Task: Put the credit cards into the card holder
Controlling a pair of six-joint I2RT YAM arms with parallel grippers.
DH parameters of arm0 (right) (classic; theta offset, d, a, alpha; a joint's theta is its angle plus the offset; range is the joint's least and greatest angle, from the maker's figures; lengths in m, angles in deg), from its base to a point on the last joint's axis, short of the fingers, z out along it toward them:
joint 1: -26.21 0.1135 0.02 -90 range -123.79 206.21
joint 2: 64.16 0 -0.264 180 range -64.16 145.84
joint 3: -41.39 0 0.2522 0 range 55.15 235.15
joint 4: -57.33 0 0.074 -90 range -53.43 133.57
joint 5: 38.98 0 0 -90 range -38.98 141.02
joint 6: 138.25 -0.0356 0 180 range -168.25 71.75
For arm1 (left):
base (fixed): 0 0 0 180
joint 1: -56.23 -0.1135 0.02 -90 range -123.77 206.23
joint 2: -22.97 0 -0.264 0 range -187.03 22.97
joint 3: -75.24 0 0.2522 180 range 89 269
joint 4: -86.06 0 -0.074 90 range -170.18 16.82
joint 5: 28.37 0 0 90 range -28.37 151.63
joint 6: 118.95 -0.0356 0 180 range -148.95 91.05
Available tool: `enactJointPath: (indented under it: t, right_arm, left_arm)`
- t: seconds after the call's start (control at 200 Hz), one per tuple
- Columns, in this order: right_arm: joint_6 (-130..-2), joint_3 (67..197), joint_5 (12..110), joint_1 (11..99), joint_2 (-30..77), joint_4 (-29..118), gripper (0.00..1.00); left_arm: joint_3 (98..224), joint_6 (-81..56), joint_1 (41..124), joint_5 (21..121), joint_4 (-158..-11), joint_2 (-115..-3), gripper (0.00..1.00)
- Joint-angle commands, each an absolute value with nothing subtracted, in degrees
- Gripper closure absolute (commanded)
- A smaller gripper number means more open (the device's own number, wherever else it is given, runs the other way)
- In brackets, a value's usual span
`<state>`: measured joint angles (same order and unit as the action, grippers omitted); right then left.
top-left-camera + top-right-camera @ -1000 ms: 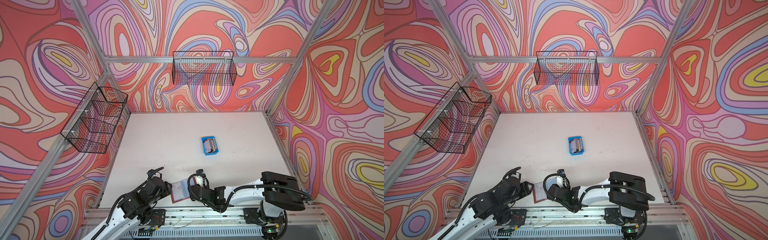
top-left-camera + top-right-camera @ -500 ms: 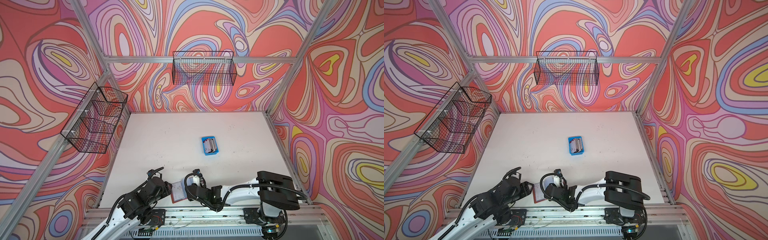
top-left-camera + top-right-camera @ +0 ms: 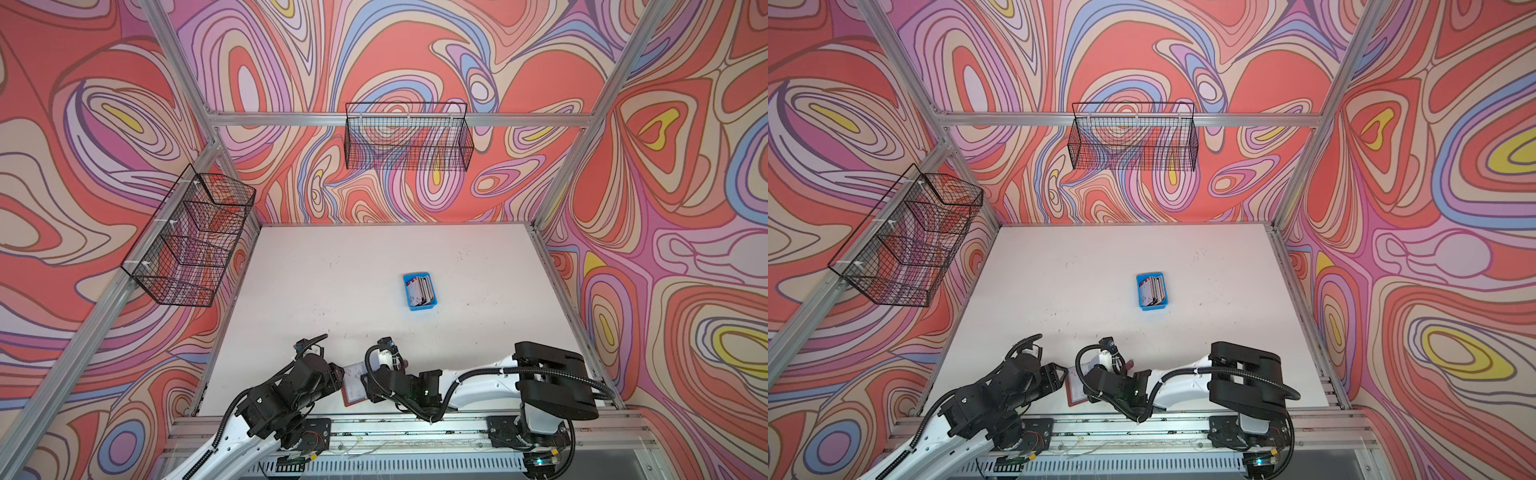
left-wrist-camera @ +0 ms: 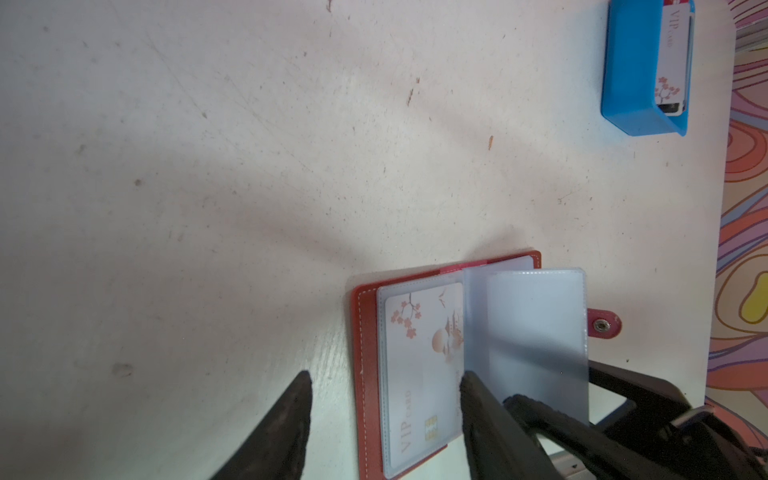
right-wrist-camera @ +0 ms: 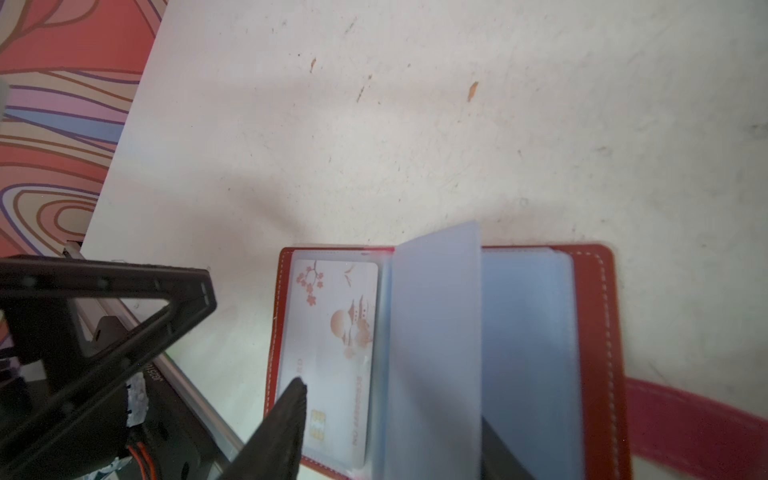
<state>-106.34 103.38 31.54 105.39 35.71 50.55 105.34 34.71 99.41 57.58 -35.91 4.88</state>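
The red card holder lies open near the table's front edge, between both grippers. One white credit card sits in its left sleeve. A clear sleeve page stands up at the spine. My left gripper is open: one finger is on the table beside the cover and the other is at the spine. My right gripper is open astride the upright page, with one fingertip over the card. More credit cards stand in a blue tray.
The holder's snap tab sticks out past its right cover. The aluminium front rail runs just in front of both grippers. Black wire baskets hang on the back wall and the left wall. White table stretches beyond the tray.
My right arm has shifted a little to the left, closer over the card holder. The left arm and the blue tray have stayed put.
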Motion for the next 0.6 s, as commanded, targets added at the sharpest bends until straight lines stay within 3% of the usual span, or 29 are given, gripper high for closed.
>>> enactJointPath:
  t: [0.0,0.596]
  right_arm:
    - [-105.4,104.7,31.7,105.2,35.4,51.3,0.45]
    - [-104.1,106.2,39.7,105.2,40.7,59.9,0.46]
  left_arm:
    - [105.1,34.6,99.6,56.7,-35.4,5.3,0.41]
    - [105.6,34.6,99.6,54.8,-33.2,6.9,0.41]
